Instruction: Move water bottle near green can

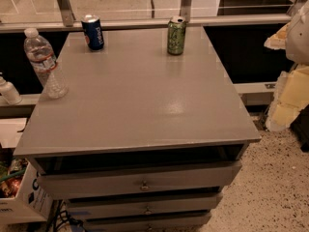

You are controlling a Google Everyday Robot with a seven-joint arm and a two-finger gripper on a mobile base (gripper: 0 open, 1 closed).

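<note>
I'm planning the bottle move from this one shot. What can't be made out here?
All in the camera view:
1. The gripper, a pale shape at the right edge beside the table, is cut off by the frame.
2. The water bottle: label text too small to read.
3. The green can: side markings too small to read.
4. The white bottle is cut by the left edge.
5. The drawers: contents hidden by their fronts.

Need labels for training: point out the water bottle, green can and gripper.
water bottle (pixel 43 61), camera view, label band.
green can (pixel 176 36), camera view, its side.
gripper (pixel 297 36), camera view, pale shape at right edge.
</note>
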